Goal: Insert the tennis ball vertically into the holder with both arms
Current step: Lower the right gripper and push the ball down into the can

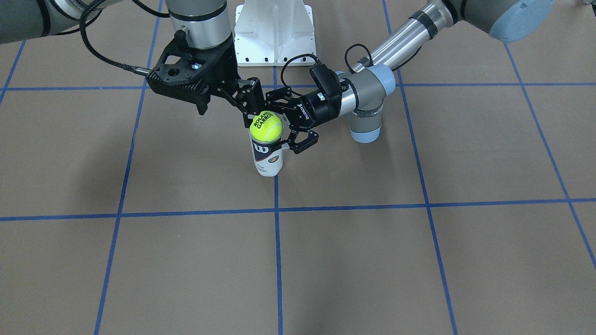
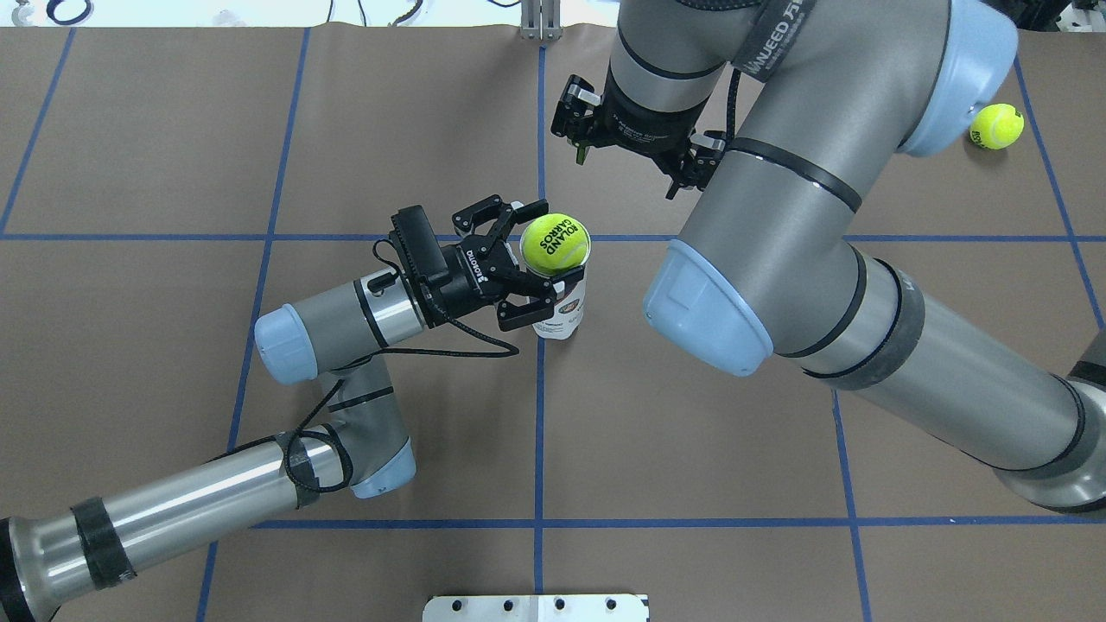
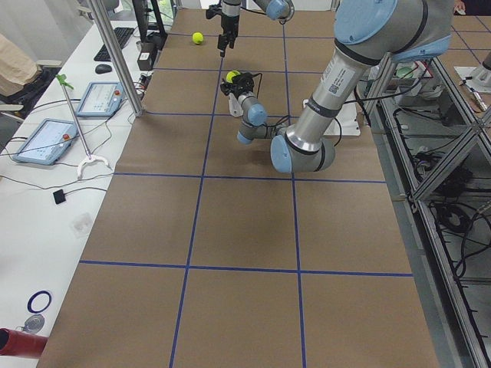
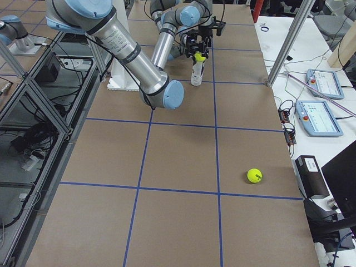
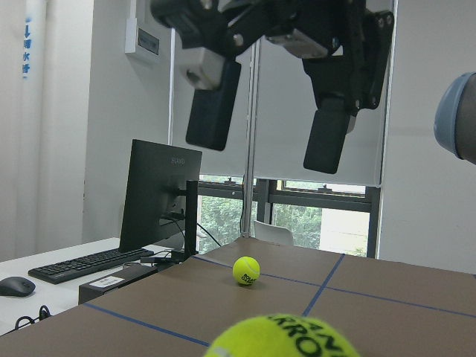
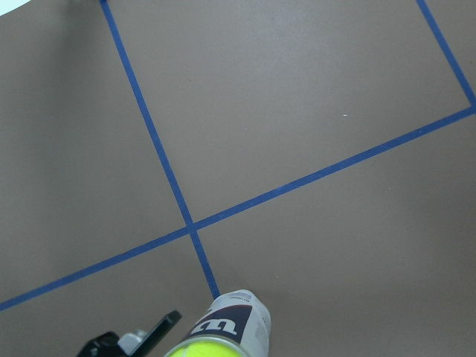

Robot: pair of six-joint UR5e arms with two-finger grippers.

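The holder (image 2: 560,304) stands upright on the tabletop (image 2: 691,449), clasped near its rim by the left gripper (image 2: 529,263). The tennis ball (image 2: 555,242) sits on the holder's mouth (lettering up), not sunk in. Beyond the holder, apart from the ball, the right gripper (image 2: 631,168) hangs, its fingers spread wide. A second ball (image 2: 995,126) lies far to the holder's right.

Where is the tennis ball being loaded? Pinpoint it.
In the overhead view the tennis ball sits on the mouth of the upright holder near the table's centre, right beside the left hand.
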